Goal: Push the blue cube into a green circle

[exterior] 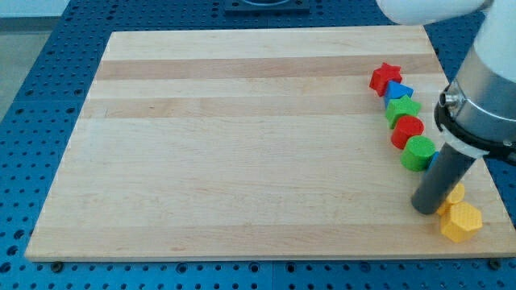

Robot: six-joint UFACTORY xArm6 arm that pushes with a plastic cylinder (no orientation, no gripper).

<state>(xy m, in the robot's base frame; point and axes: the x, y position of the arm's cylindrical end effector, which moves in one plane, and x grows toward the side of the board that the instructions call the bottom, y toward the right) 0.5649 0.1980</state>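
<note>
My tip (425, 211) below green circle (418, 153), blue block (399, 90) angular, partly hidden

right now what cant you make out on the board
- My tip: only its dark lower end shows in the camera view; whether it touches the yellow blocks is unclear.
- Upper yellow block: mostly hidden behind the rod, shape unreadable.
- Blue block: partly covered by the red star and a green block, so its shape is unclear.
- A blue sliver beside the green cylinder is hidden by the rod.
- Arm: cut off by the view's right and top edges.
</note>
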